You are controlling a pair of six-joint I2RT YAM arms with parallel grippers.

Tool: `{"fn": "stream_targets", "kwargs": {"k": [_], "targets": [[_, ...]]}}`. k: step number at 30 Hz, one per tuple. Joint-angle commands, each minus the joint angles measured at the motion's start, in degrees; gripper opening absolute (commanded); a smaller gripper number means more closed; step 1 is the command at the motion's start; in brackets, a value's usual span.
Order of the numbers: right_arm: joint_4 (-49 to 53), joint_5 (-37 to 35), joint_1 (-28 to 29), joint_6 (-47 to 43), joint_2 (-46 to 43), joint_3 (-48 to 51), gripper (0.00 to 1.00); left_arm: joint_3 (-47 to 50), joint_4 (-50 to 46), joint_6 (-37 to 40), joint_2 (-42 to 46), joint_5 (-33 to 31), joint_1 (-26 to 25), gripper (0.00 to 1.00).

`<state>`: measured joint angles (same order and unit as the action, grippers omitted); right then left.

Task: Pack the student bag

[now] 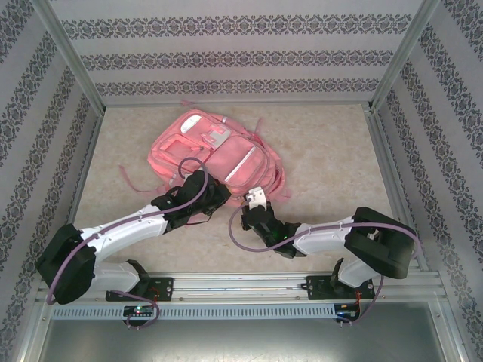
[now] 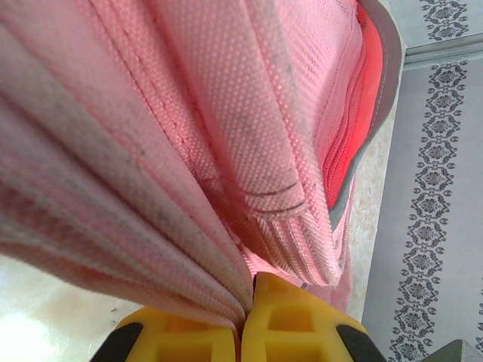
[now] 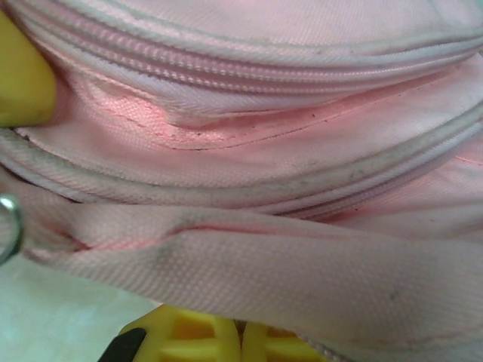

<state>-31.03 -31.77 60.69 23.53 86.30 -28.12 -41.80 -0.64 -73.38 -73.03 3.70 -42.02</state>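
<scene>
Pink fabric at the near edge of the bag (image 1: 215,151), which lies in the middle of the table (image 1: 332,158), is pinched in the left gripper (image 2: 247,313), probably to lift its mouth open. Beside it, the right gripper (image 3: 240,341) is closed against a strap (image 3: 302,279); whether it holds the strap is unclear.

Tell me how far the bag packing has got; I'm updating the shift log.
Done: nothing visibly packed; the student bag lies, seemingly closed, on the table. In hand: the left fingers pinch its pink fabric, and the right fingers are shut beside a strap. Left: opening it and putting items inside.
</scene>
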Motion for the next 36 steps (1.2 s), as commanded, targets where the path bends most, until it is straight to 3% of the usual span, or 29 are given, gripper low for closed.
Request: {"fn": "stream_targets", "kwargs": {"k": [1, 13, 21, 36], "targets": [[-0.16, -0.92, -2.00, 0.14, -1.45, 1.40, 0.00, -1.79, 7.85, 1.17, 1.98, 0.51, -1.58, 0.00], [0.47, 6.71, -7.27, -1.37, -8.72, 7.49, 0.00, -0.13, 4.22, 4.71, 4.10, -0.68, 0.34, 0.00], [2.87, 13.90, -8.57, -7.09, -10.15, 6.76, 0.00, 1.16, 4.28, 5.42, 3.96, 0.16, 0.49, 0.00], [-10.77, 10.24, -8.83, -11.38, -2.92, 7.21, 0.01, 1.17, 7.41, 4.42, 3.01, 2.84, 0.58, 0.00]]}}
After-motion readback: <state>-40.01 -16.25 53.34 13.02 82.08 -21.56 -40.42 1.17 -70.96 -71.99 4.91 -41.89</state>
